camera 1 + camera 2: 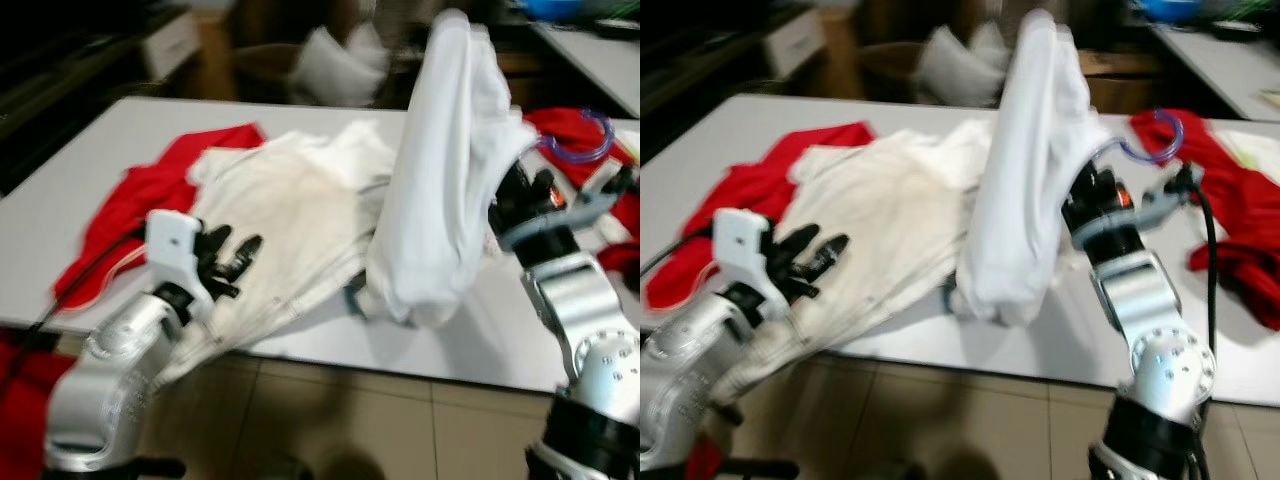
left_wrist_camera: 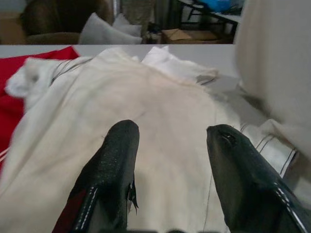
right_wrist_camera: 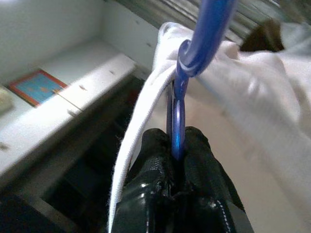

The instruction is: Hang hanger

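Now right gripper [image 3: 176,160] jaws clamped on blue hanger [image 3: 187,58]; left gripper [image 2: 170,160] jaws wide.

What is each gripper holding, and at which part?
Right gripper: blue hanger, at its neck below the hook. Left gripper: nothing, jaws open.

Even indoor light, soft shadows under table [image 1: 60,200]. Head views motion-blurred, background dim at top. Wrist views sharper.
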Robot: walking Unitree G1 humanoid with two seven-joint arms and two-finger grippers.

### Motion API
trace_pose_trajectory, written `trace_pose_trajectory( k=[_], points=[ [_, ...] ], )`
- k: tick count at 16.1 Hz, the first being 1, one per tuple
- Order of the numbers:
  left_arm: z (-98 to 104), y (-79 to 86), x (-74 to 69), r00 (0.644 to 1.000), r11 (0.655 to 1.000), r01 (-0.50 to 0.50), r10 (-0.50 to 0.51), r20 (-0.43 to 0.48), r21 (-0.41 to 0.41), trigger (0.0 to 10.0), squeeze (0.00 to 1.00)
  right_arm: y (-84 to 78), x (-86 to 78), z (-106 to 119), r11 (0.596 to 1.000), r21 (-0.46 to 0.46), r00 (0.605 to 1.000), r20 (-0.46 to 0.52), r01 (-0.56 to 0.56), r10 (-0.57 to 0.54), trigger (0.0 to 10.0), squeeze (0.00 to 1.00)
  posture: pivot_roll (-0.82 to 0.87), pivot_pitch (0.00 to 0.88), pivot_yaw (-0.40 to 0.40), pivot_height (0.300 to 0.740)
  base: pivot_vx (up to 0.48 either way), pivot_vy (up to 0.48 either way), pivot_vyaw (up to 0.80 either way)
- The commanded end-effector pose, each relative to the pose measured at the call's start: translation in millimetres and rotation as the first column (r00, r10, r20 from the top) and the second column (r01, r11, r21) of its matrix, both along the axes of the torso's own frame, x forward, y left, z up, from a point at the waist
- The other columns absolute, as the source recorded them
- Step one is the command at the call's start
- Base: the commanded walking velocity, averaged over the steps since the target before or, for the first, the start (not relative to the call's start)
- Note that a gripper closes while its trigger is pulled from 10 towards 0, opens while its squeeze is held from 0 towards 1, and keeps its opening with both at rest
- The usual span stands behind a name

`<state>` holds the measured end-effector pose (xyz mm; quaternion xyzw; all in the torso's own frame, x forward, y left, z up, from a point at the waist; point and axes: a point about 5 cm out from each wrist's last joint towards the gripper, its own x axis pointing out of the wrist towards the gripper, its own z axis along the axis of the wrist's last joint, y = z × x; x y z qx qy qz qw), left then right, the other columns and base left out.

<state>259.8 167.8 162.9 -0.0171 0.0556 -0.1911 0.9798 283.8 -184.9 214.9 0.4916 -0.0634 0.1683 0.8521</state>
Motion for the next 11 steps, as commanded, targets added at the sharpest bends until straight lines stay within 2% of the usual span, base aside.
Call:
trace_pose_trajectory(
  k=[1,3,5,11],
  points=[
    [5.0,0.3,2.1,0.999,0.999,-0.023,0.022,0.028,0.023,10.0,0.00,3.7,0.5,4.1,1.000,-0.028,1.000,0.004,-0.008,0.008,10.0,0.00,0.07,0.000,0.035,0.740,0.000,0.000,0.78],
    [3.5,-1.1,2.4,0.999,0.999,-0.045,0.045,0.030,0.009,10.0,0.00,-1.4,1.7,0.6,0.996,-0.075,0.998,-0.048,0.038,-0.042,10.0,0.00,0.06,0.000,0.040,0.740,0.000,-0.313,0.00],
    [1.7,-3.2,2.9,0.998,0.999,-0.050,0.049,0.038,0.013,10.0,0.00,-2.3,1.7,-0.5,0.991,-0.123,0.997,-0.054,0.042,-0.049,10.0,0.00,0.06,0.000,0.038,0.740,0.000,-0.354,0.00],
    [0.7,-8.4,3.0,0.998,0.998,-0.053,0.052,0.046,0.023,10.0,0.00,-5.8,6.6,0.7,0.990,-0.135,0.997,-0.053,0.042,-0.049,10.0,0.00,0.07,0.000,0.028,0.740,0.000,-0.376,0.00]
  ],
)
